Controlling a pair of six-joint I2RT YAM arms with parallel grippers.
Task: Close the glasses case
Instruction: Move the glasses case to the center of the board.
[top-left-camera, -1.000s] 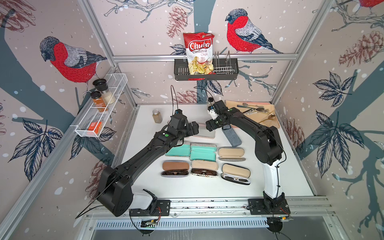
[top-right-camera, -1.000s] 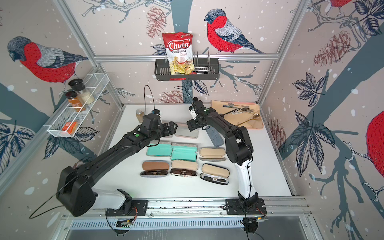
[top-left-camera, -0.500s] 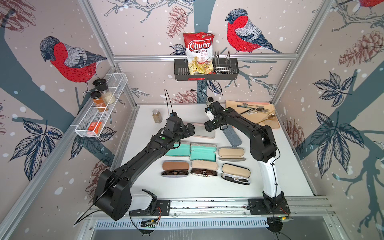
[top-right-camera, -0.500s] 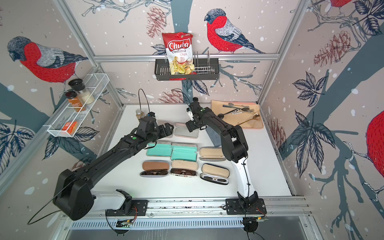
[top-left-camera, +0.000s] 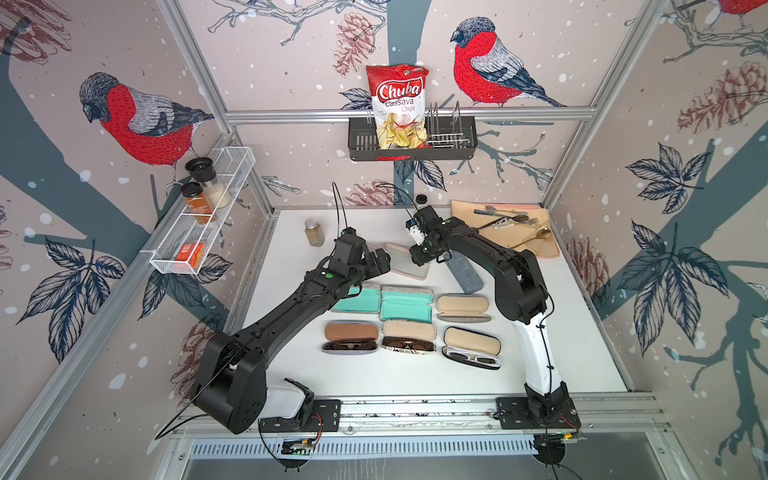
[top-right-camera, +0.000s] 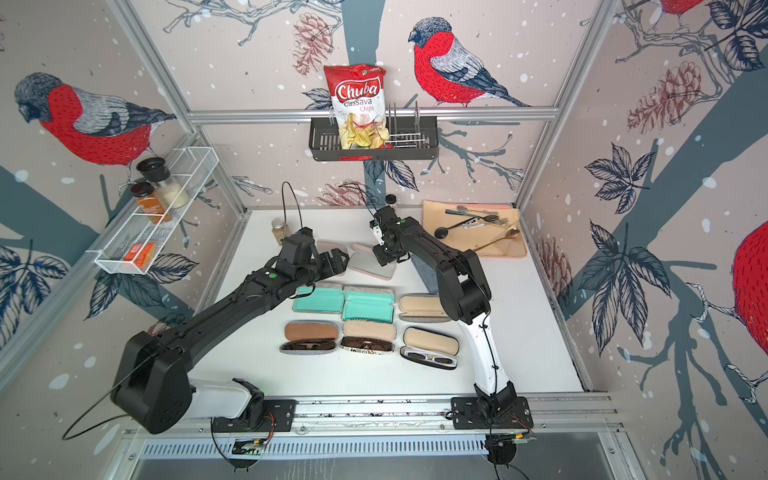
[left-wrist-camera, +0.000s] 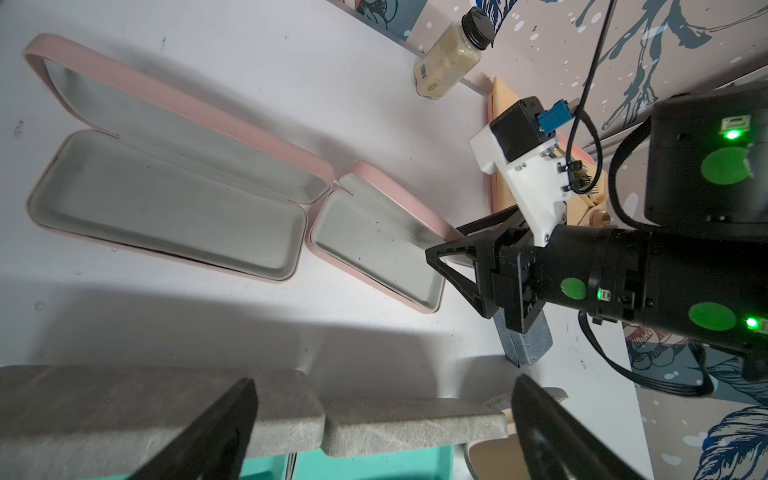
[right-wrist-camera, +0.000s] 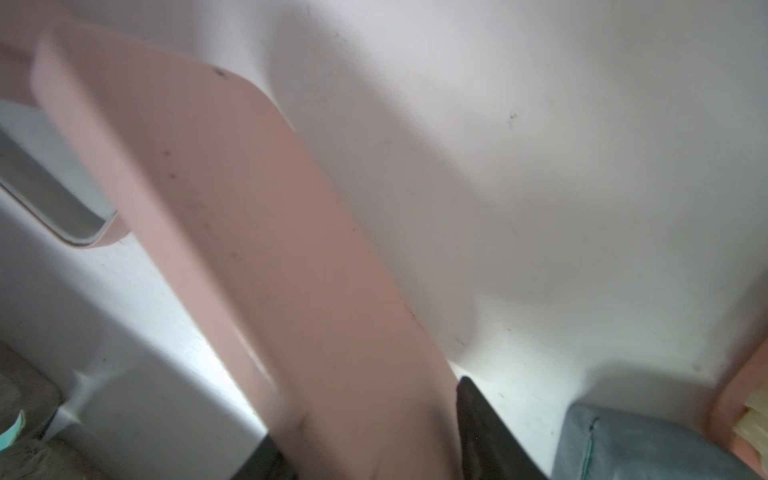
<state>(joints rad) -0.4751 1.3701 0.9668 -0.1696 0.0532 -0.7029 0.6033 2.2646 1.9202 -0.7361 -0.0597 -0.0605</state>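
A pink glasses case (top-left-camera: 409, 267) (top-right-camera: 372, 266) lies open at the back middle of the table, its grey lining facing up (left-wrist-camera: 374, 245). A second open pink case (left-wrist-camera: 166, 199) lies end to end with it. My right gripper (top-left-camera: 417, 258) (top-right-camera: 381, 259) (left-wrist-camera: 446, 253) is at the first case's end. Its pink lid (right-wrist-camera: 257, 232) fills the gap between the fingers of the right gripper (right-wrist-camera: 370, 432), which is closing on it. My left gripper (top-left-camera: 380, 262) (left-wrist-camera: 384, 378) stands open with nothing in it, over the grey backs of the teal cases (left-wrist-camera: 374, 424).
In front lie two open teal cases (top-left-camera: 405, 303), a beige case (top-left-camera: 463, 307) and three open cases with glasses (top-left-camera: 409, 343). A closed grey case (top-left-camera: 465, 276) lies beside the right arm. A spice jar (top-left-camera: 314, 232) and a tan mat with cutlery (top-left-camera: 507, 230) are at the back.
The right gripper came down to the end of the pink case and its jaws narrowed onto the lid. The left arm shifted only slightly and stayed open.
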